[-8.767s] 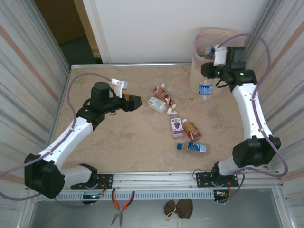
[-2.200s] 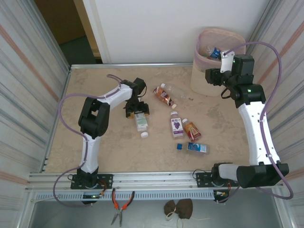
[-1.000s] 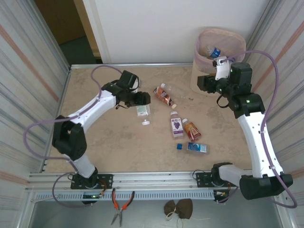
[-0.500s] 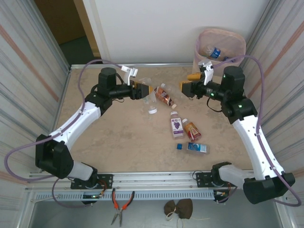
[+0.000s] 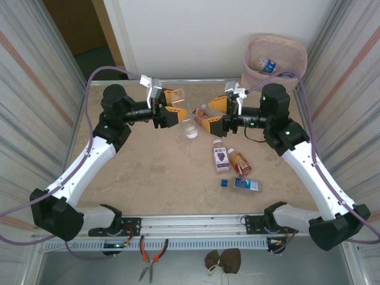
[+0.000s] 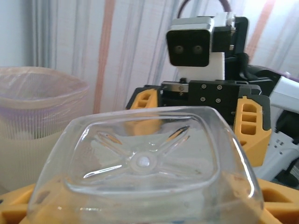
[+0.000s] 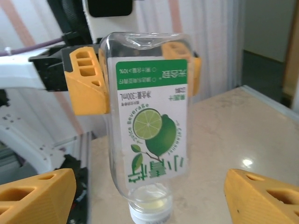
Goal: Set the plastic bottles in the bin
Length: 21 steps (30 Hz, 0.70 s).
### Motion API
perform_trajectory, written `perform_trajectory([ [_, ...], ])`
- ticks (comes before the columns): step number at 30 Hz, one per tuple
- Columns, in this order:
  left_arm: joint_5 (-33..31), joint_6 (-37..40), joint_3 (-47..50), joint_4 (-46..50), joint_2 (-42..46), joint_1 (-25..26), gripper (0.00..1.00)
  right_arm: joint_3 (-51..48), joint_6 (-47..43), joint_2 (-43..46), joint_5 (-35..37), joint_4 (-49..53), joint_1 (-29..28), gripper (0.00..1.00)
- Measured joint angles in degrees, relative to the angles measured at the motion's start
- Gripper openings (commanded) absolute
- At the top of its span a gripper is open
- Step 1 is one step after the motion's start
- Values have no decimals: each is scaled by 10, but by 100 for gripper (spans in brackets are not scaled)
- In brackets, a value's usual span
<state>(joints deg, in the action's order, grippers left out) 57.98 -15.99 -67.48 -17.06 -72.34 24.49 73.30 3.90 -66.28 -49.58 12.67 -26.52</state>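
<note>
Holding bottle (image 7: pixel 149 126) inverted, left claw (image 5: pixel 178 105) level

1. The beige marbled table (image 5: pixel 136 172) carries everything listed here.
2. A brownish bottle (image 5: pixel 200 110) lies under the right pincer (image 5: pixel 209 114), mostly hidden.
3. Nearer the arm bases than that pincer, a purple-label bottle (image 5: pixel 220 158) and an orange-label bottle (image 5: pixel 240 162) lie side by side.
4. Nearer still, a blue-label bottle (image 5: pixel 243 184) lies crosswise.
5. The bin (image 5: pixel 273 62) stands farther back, to the pincer's right.

Arms reaching inward, left claw (image 5: pixel 174 105) gripping a bottle (image 7: pixel 149 130), right claw (image 5: pixel 212 114) facing it, spread wide
</note>
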Motion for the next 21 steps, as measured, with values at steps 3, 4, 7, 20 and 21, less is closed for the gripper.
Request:
perform_trajectory([
  [3, 15, 10, 0, 1, 0, 7, 47, 18, -5, -19, -13, -1, -25, 87],
  [4, 20, 13, -1, 1, 0, 11, 48, 25, -7, -27, -16, -2, -34, 87],
  [7, 27, 26, -7, 7, 0, 23, 48, 43, -14, -46, -26, -3, -55, 86],
  [20, 23, 43, -12, 32, 26, 23, 48, 71, -41, -65, -28, 4, -74, 84],
  [21, 22, 43, -12, 33, 27, 23, 48, 71, -45, -65, -24, 4, -76, 85],
])
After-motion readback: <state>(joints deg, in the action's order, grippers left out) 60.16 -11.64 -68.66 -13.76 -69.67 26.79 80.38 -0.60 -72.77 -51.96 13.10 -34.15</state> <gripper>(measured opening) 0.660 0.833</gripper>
